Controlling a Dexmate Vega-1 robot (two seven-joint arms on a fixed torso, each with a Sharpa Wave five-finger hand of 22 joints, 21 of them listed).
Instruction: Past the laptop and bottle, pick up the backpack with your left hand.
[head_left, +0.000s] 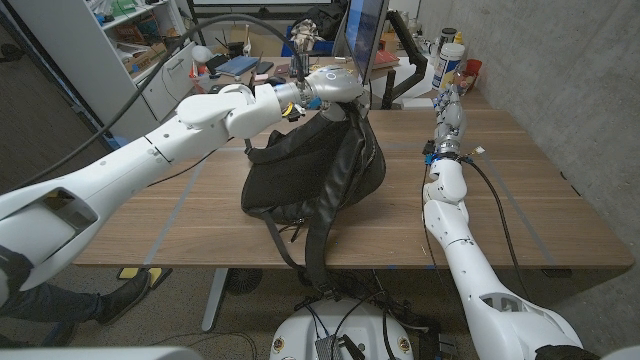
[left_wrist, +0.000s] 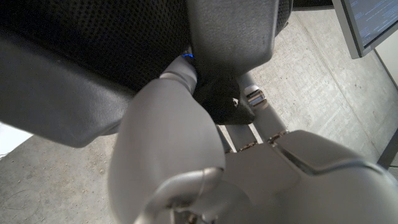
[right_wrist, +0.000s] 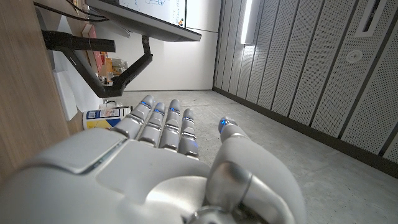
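Backpack hangs beneath the left robot hand, whose fingers grip its top.

Backpack top handle (under the left hand) hidden; far shelf clutter blurred.

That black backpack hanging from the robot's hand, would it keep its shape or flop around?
Probably floppy: the black backpack sags and creases below the left hand gripping its top. Its loose strap dangles past the table edge, so it may swing or snag. Weight is hard to judge.
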